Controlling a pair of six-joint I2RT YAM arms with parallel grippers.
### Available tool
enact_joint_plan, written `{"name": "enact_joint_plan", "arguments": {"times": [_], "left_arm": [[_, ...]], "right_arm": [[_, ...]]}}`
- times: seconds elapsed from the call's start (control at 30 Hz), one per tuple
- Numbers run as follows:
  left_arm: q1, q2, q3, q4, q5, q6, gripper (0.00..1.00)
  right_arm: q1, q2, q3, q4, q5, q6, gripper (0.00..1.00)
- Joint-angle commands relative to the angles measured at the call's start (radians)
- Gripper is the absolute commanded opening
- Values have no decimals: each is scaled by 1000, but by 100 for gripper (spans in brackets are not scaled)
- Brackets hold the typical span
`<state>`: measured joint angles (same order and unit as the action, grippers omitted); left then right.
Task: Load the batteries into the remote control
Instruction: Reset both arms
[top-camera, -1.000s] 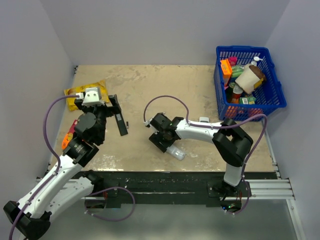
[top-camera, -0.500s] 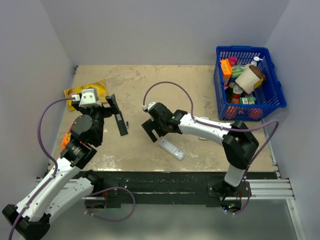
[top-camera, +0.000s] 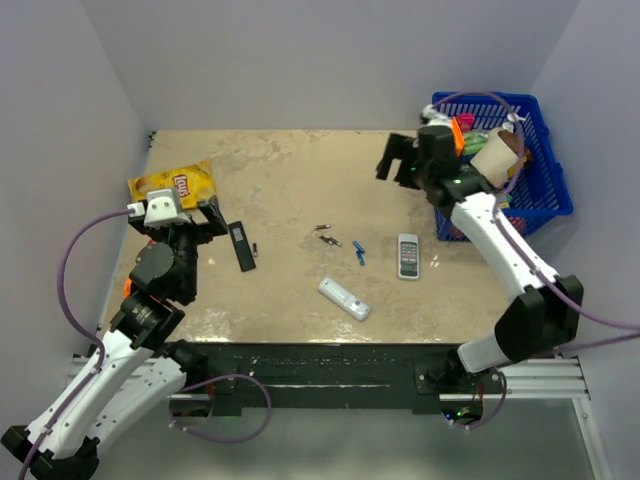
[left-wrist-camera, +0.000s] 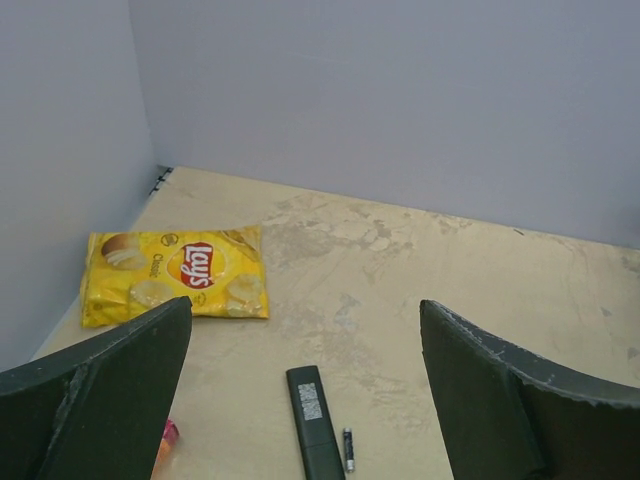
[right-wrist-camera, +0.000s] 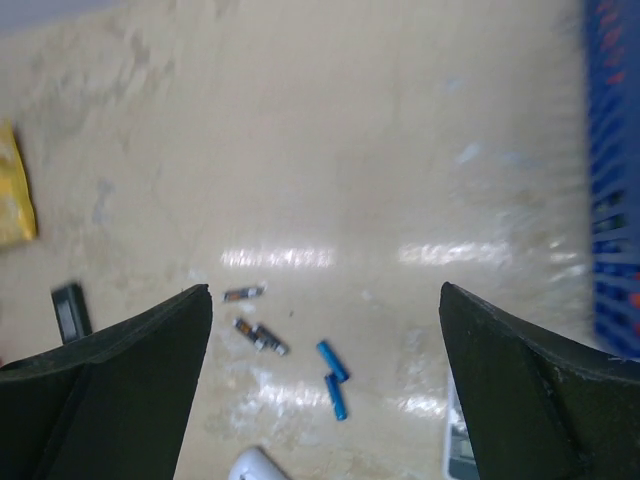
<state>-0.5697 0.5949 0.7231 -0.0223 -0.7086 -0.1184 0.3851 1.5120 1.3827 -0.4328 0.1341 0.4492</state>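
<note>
Left pincer (left-wrist-camera: 305, 303), right pincer (right-wrist-camera: 325, 290): agape, empty.

Bare tabletop (top-camera: 290, 170) runs wide between the chip bag (top-camera: 178, 186) at left and the blue basket (top-camera: 545, 205) at right. Nearer, a black remote (top-camera: 241, 246), loose cells (top-camera: 358, 252), a grey remote (top-camera: 408, 256) and a white remote (top-camera: 344, 298) lie apart, gaps between.
</note>
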Motion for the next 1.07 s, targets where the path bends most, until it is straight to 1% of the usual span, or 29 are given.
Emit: {"name": "enact_joint_plan", "arguments": {"times": [0.0,0.07,0.1,0.13,0.17,0.2,0.27,0.3,0.4,0.57,0.83,1.03], "left_arm": [[5,-18,31,-34,-94,34,100],[4,-23,47,-31,-135,63,100],[5,-27,59,-12,-146,104,100],[7,-30,65,2,-156,114,100],[7,-35,81,5,-178,159,100],[8,-37,90,57,-187,208,100],[7,-43,117,96,-210,264,100],[7,-44,128,138,-218,317,100],[7,-46,173,217,-229,402,100],[7,-35,205,285,-209,447,100],[8,2,210,283,-170,413,100],[8,37,202,327,-150,427,100]], "right_arm": [[-127,-194,58,5,118,14,98],[-138,-299,62,14,209,-45,98],[-140,-337,65,22,261,-72,98],[-140,-369,62,49,333,-99,98],[-140,-439,56,69,366,-154,98],[-140,-473,49,94,390,-184,98],[-140,-562,21,166,420,-272,98],[-140,-585,13,186,427,-291,98],[-138,-660,-7,239,447,-343,98],[-138,-710,-37,273,429,-382,98],[-138,-720,-68,309,420,-395,98],[-140,-717,-77,342,432,-402,98]]}}
